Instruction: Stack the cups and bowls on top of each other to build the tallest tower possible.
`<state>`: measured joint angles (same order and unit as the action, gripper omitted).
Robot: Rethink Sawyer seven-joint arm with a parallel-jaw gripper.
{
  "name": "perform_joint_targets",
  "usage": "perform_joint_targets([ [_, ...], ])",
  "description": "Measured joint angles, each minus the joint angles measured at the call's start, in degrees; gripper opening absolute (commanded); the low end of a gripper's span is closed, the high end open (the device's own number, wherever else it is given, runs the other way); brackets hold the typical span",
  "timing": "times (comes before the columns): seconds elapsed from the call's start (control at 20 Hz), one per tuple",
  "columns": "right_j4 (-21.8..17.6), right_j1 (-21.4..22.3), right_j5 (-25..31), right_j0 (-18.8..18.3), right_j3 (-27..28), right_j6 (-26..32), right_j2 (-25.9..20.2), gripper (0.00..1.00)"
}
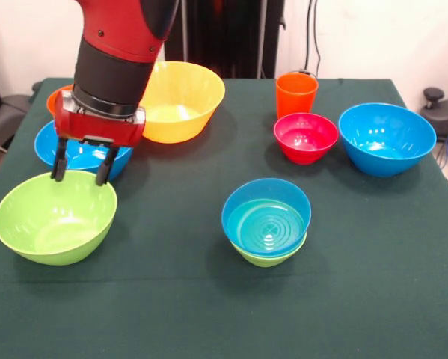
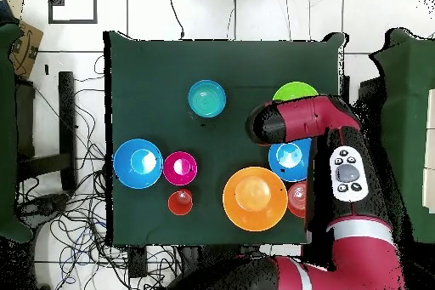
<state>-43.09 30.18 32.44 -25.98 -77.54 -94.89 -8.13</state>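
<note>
My gripper [image 1: 81,173] is open, its fingertips [image 1: 58,172] at the far rim of the large lime green bowl [image 1: 55,217], nothing between them. In the overhead view the arm hides the gripper and most of that bowl [image 2: 296,93]. A blue bowl [image 1: 78,155] sits just behind it. A short tower [image 1: 266,222] at mid-table is a blue bowl with a teal inside, nested in a small green one; it also shows in the overhead view [image 2: 206,99]. The orange cup [image 1: 296,93] stands upright at the back. The yellow-green cup is out of view.
The large yellow bowl [image 1: 180,101] is behind the gripper, and a small orange bowl [image 1: 55,97] is partly hidden by the arm. A red-pink bowl [image 1: 306,137] and a second blue bowl [image 1: 387,138] sit at the right. Cables lie on the floor [image 2: 76,210].
</note>
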Motion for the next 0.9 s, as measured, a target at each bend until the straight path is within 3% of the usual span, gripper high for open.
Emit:
perform_joint_targets([
  [0.9, 0.0, -4.3, 0.0, 2.9, 0.0, 0.0, -0.9, 1.0],
])
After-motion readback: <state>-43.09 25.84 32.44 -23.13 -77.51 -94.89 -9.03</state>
